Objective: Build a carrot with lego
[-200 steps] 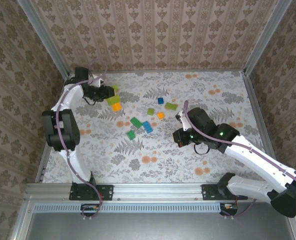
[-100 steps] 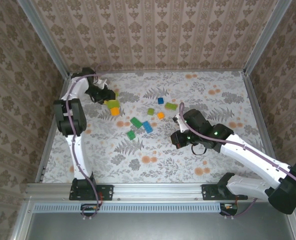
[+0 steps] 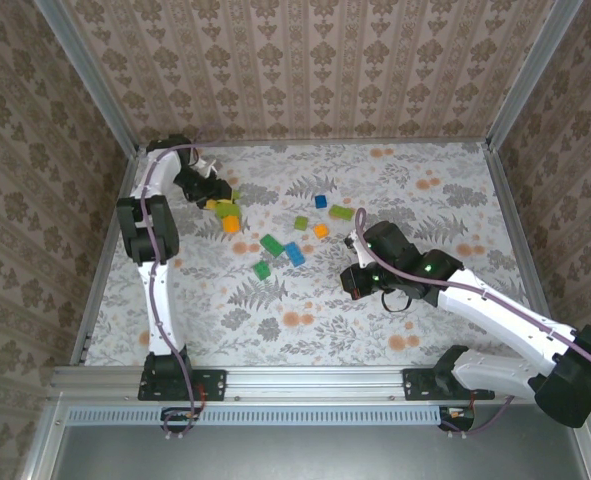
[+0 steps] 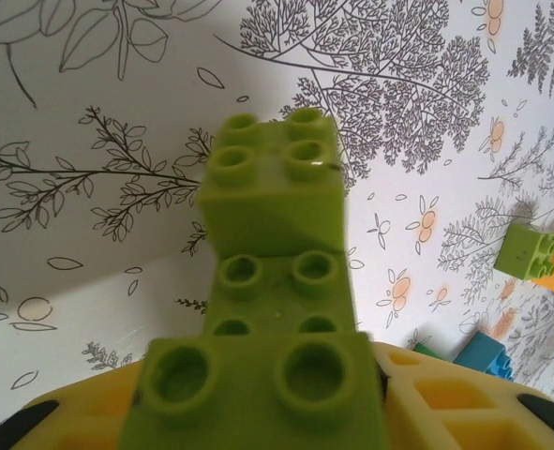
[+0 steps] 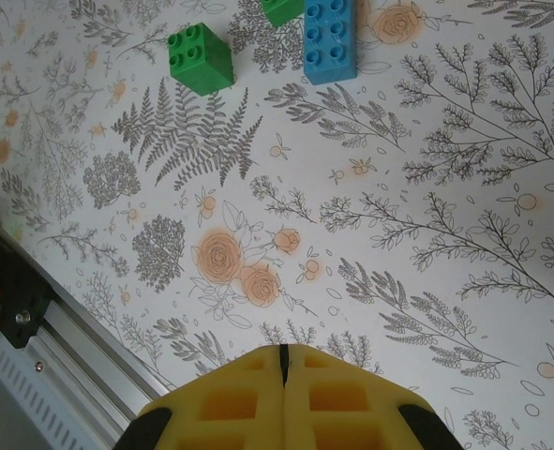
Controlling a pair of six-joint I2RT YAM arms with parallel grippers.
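Observation:
The carrot (image 3: 222,207) is a stack of lime-green bricks with an orange brick (image 3: 231,224) as its tip, lying on the table at the far left. In the left wrist view the carrot (image 4: 272,216) runs away from the camera, its near brick between the yellow fingers (image 4: 445,403). My left gripper (image 3: 213,194) (image 4: 262,403) straddles that end, with a thin dark gap showing beside the brick. My right gripper (image 3: 353,282) (image 5: 283,361) hovers right of centre, shut on nothing. Loose lego lies mid-table: a blue brick (image 3: 294,253) and a dark green one (image 3: 272,243).
More loose bricks: blue (image 3: 320,201), lime (image 3: 341,212), lime (image 3: 301,222), orange (image 3: 321,231), green (image 3: 262,269). The right wrist view has a green brick (image 5: 200,58) and a blue one (image 5: 331,37) ahead. Patterned walls and metal rails (image 3: 105,250) enclose the table.
The left arm has swung the carrot down toward the table and its jaws have begun to part. The right gripper has drifted slightly left and nearer, still shut.

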